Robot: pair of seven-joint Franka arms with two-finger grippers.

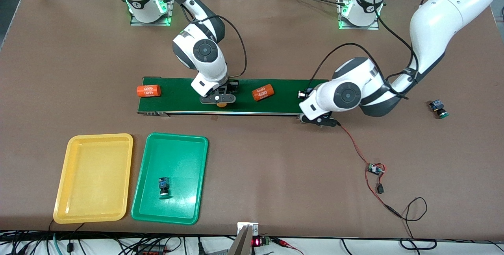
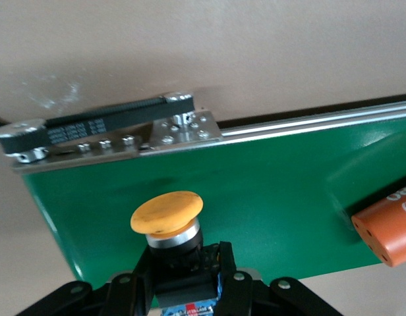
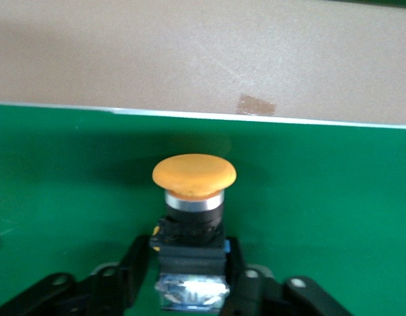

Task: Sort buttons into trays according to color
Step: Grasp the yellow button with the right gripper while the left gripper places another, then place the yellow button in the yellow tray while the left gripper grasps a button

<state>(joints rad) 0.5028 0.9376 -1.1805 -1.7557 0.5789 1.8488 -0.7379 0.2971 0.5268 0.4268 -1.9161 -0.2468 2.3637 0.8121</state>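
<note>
The work surface is a brown matte table carrying a long dark-green conveyor belt with a silver rail along its edge nearer the front camera; loose red and black wires with a small circuit board lie on the table toward the left arm's end. Two orange cylinders printed 4680 rest on the belt. In the front view both grippers are largely covered by their own white wrists, and the button bodies are cut off at the frame edge in both wrist views. The right gripper is over the middle of the belt, its black fingers closing around the black body of an orange-yellow capped push-button. The left gripper is over the belt's end toward the left arm, clamped on a second orange-yellow capped push-button. A green-capped push-button lies in the shallow green plastic tray; beside it stands a shallow yellow plastic tray. Another green-capped push-button lies on the table near the left arm's end.
</note>
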